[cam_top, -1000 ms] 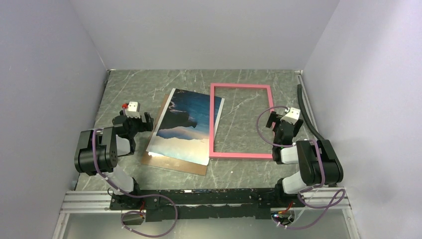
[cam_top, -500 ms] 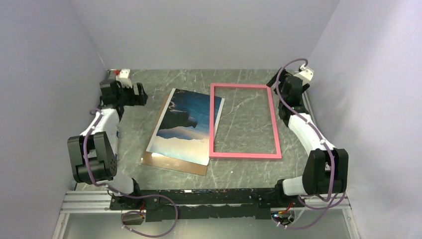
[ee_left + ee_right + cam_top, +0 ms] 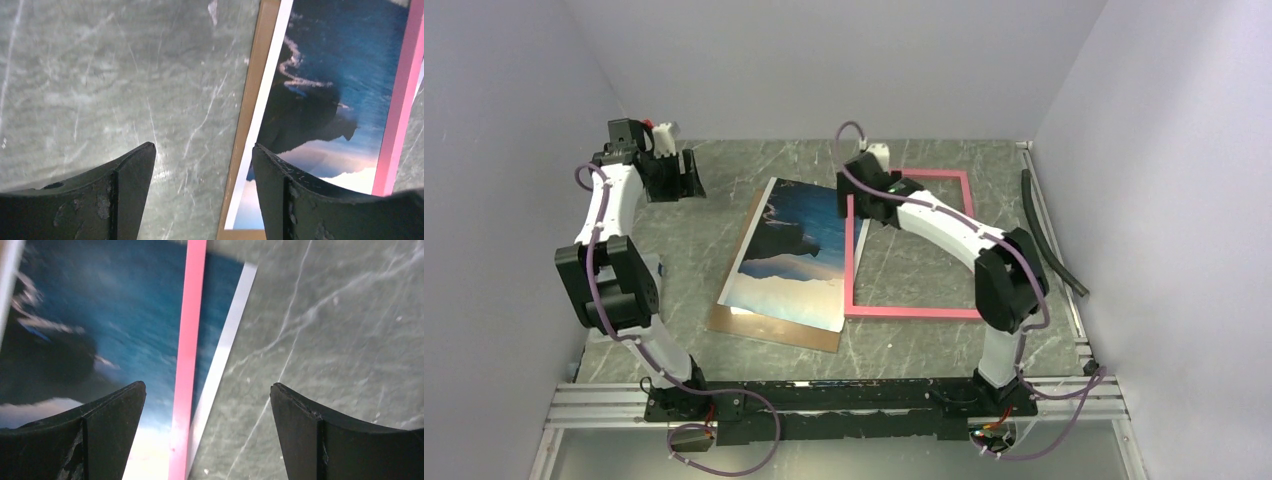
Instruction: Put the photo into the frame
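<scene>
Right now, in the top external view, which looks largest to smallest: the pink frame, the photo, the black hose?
1. The frame and the photo: about alike, so I do not rank them.
2. The black hose: thin, clearly smallest.

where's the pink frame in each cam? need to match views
Top external: the frame lies flat, right of centre.
Left wrist: only one pink bar of it shows, running down the right edge.
Right wrist: one pink bar again, near-vertical, just left of centre.
Shared landmark: the photo, a blue sea print, meets that pink bar in all three views.
</scene>
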Tool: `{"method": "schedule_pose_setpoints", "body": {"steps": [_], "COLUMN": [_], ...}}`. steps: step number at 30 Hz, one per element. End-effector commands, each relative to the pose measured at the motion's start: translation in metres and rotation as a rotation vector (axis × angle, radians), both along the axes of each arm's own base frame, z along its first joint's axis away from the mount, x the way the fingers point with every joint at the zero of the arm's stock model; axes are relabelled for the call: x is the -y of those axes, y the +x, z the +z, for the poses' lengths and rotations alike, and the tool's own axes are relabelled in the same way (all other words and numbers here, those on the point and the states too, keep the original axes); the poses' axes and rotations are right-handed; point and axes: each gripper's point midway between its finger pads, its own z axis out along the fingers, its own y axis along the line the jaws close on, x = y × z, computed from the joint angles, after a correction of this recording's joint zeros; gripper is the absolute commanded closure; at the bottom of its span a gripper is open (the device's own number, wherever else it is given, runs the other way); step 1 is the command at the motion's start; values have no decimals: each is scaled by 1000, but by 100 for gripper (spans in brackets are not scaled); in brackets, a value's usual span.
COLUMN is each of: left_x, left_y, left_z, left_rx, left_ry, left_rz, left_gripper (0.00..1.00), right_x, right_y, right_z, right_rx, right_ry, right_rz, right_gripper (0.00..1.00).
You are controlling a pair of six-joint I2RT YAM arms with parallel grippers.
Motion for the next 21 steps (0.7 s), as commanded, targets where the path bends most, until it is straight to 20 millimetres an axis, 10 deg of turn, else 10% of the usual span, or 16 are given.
{"method": "schedule_pose_setpoints", "body": {"steps": [1, 21], "left_x": [2, 14], "left_y": [-30, -66], "left_z": [8, 8], "left_rx": [-38, -86], "left_ry": [-6, -24], "left_rz": [5, -28], "left_gripper": [24, 21], "right_x": [-2, -39], "right_y": [-25, -32], "right_z": [-23, -107], "right_rx": [-80, -188], "right_ry": [-131, -243], "right_rz": [-7, 69], "right_gripper": [0, 41]}}
